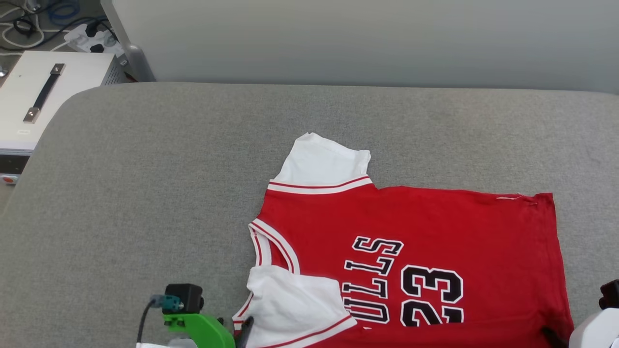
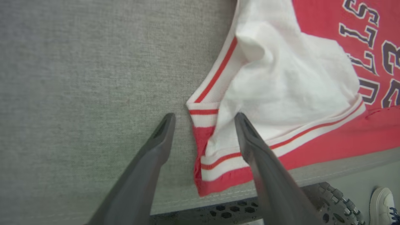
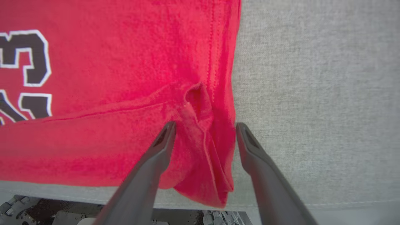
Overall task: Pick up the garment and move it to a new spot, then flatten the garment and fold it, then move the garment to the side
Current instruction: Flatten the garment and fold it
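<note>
Garment [image 1: 411,227] lies print-up — left gripper [image 2: 204,115] and right gripper [image 3: 206,124] both spread wide, straddling its corners

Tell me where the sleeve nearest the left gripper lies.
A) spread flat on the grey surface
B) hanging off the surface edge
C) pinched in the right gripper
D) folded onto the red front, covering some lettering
D: that white sleeve lies doubled over the garment front, hiding part of the lettering.
</note>
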{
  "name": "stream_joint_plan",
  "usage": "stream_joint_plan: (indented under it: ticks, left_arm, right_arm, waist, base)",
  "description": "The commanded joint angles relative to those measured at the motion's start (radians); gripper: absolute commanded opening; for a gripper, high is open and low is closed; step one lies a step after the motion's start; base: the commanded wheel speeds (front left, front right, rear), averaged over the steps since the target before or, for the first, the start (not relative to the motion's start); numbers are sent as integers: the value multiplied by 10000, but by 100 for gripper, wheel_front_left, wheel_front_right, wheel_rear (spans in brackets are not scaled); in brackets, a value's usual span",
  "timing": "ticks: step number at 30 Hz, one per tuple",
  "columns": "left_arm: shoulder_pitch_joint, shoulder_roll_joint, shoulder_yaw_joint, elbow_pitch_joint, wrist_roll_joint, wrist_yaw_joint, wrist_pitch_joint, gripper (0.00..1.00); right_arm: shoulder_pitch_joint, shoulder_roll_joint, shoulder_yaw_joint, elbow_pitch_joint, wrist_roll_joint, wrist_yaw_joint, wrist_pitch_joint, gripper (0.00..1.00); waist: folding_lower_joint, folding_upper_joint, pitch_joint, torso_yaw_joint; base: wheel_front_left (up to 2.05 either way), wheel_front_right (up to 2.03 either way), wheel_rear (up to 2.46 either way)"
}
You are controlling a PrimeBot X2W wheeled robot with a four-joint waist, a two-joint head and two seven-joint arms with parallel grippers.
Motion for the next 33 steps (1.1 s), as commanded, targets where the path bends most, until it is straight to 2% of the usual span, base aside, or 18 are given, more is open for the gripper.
stream_joint_plan:
  ticks: [1, 7, 13, 18, 26, 33]
  left_arm:
    - [-104, -39, 224, -79, -57, 121, -255, 100]
    - [-262, 89, 718, -744, 322, 182, -1512, 100]
    - [-479, -20, 1087, -1231, 976, 34, -3411, 100]
    - [-385, -329, 1296, -1213, 1358, 17, -4727, 100]
    - [-45, -900, 1816, -1242, 2232, -391, -5181, 100]
    - [253, -1692, 2844, -1487, 3353, -1007, -5189, 100]
  right_arm:
    - [-155, -22, 35, -107, 81, -9, -165, 100]
    - [-484, -271, 266, -777, 48, -9, -1504, 100]
    - [-757, -239, 445, -1424, -222, -9, -3148, 100]
    - [-742, 161, 511, -1824, -369, -9, -4965, 100]
    - [-356, 798, 796, -1925, -653, -9, -7090, 100]
    - [-414, 1223, 976, -1853, -817, -9, -7742, 100]
  waist:
    - [0, 0, -232, -69]
    - [0, 0, -620, -197]
    - [0, 0, -833, -295]
    - [0, 0, -907, -383]
    - [0, 0, -916, -533]
    - [0, 0, -587, -752]
  base:
    - [0, 0, 0]
    - [0, 0, 0]
    - [0, 0, 0]
    - [0, 0, 0]
    - [0, 0, 0]
    - [0, 0, 0]
